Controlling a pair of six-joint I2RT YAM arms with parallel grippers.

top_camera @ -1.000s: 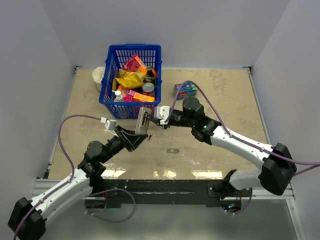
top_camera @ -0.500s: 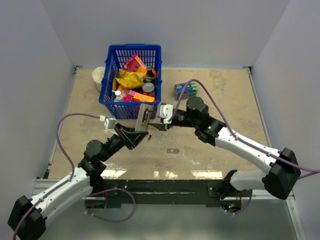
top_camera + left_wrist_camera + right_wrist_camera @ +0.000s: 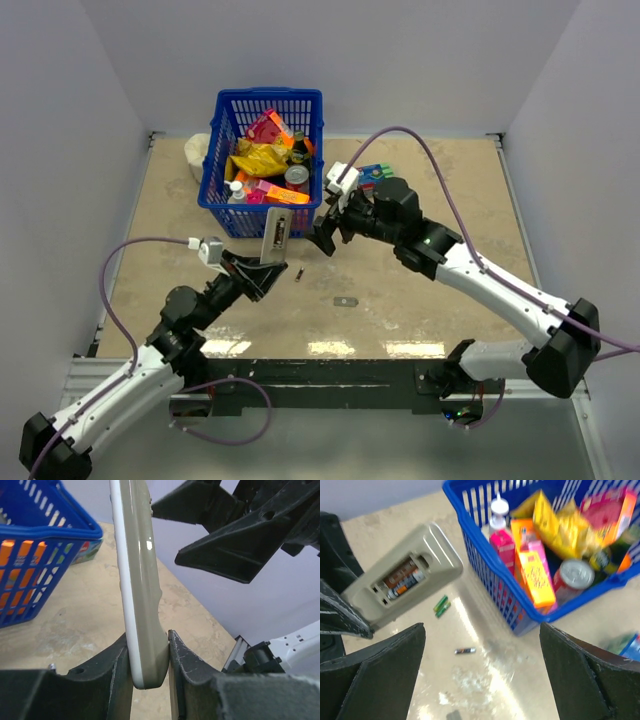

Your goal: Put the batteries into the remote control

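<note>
The grey remote control (image 3: 276, 232) stands upright, its lower end clamped in my shut left gripper (image 3: 266, 264). In the left wrist view both pads press the remote control (image 3: 137, 580) at the left gripper (image 3: 148, 652). The right wrist view shows the remote control (image 3: 402, 580) with its back compartment open and dark cells (image 3: 404, 580) inside. One loose dark battery (image 3: 465, 650) lies on the table, also seen from above as the battery (image 3: 298, 273). My right gripper (image 3: 326, 236) hangs open and empty beside the remote; in its own view the right gripper (image 3: 482, 627) is spread wide above the table.
A blue basket (image 3: 218, 190) full of packets stands behind the remote. A blue-green box (image 3: 374, 172) lies at the back, a white lump (image 3: 196, 152) left of the basket. A small grey cover (image 3: 345, 300) and a green pair of sticks (image 3: 441, 606) lie on the table.
My right gripper has opened wide and drawn back from the remote towards the back right. The left arm has shifted the remote slightly left. A loose battery still shows on the table.
</note>
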